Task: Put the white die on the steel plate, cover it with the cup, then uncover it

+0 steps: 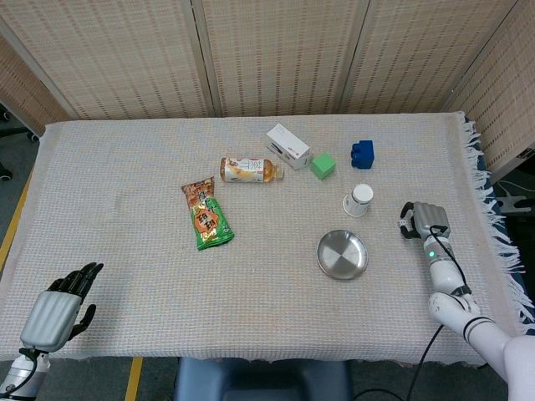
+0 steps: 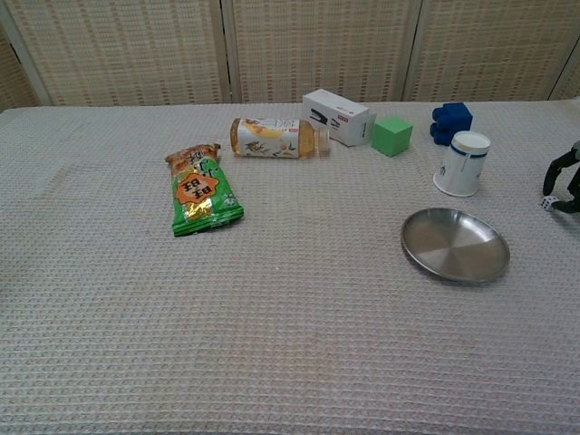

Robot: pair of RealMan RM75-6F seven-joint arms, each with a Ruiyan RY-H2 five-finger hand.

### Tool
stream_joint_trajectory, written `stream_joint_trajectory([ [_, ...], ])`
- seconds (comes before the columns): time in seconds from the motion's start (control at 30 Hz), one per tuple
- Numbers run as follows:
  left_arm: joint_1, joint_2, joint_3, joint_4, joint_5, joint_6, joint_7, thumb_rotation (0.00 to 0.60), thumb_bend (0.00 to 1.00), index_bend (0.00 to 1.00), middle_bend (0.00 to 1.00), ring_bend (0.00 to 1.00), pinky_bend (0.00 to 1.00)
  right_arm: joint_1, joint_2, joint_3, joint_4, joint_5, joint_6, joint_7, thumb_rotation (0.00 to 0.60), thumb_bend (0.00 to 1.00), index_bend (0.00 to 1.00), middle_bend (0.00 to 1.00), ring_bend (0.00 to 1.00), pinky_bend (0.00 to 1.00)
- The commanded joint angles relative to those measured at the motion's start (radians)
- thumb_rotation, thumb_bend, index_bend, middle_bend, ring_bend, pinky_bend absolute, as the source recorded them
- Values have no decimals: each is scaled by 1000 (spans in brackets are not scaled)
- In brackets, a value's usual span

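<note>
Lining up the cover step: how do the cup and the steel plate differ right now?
The cup is white with a dark band, tall, and stands upside down; the steel plate is bare shiny metal, wide and shallow, lying face up. The cup stands behind the plate, apart. Both rest empty on the tablecloth.

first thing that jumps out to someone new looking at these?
Probably the green snack packet lying left of centre on the cloth, the brightest thing there. Next, the shiny steel plate, empty, with the upturned cup just behind it. At the right edge, the right hand curls around the white die.
</note>
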Motion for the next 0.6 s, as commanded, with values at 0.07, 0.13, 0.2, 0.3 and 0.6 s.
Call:
stream_joint_trajectory([
  [0.07, 0, 0, 0, 0, 0, 1, -1, 600, 451, 71, 100, 189, 360, 4, -7, 1, 8, 12, -1, -13, 600, 276, 442, 873, 941, 809],
  [0.13, 1, 0, -1, 0, -1, 1, -1, 600, 451, 71, 101, 189, 360, 5, -11, 0, 12, 15, -1, -20, 600, 275, 442, 873, 941, 809],
  [0.2, 1, 1, -1, -1, 0, 3, -1, 600, 451, 71, 101, 189, 360, 6, -13, 0, 12, 16, 0, -20, 600, 275, 442, 873, 941, 809],
  [0.3, 2, 1, -1, 0, 1, 5, -3, 600, 451, 71, 101, 189, 360, 6, -16, -2, 16, 12, 2, -20, 600, 275, 445, 873, 941, 809],
  [0.6, 3, 3, -1, -1, 2, 7, -6, 600, 451, 71, 101, 189, 360, 7, -28, -6, 31, -6, 9, -9, 600, 276, 476, 881, 946, 817],
])
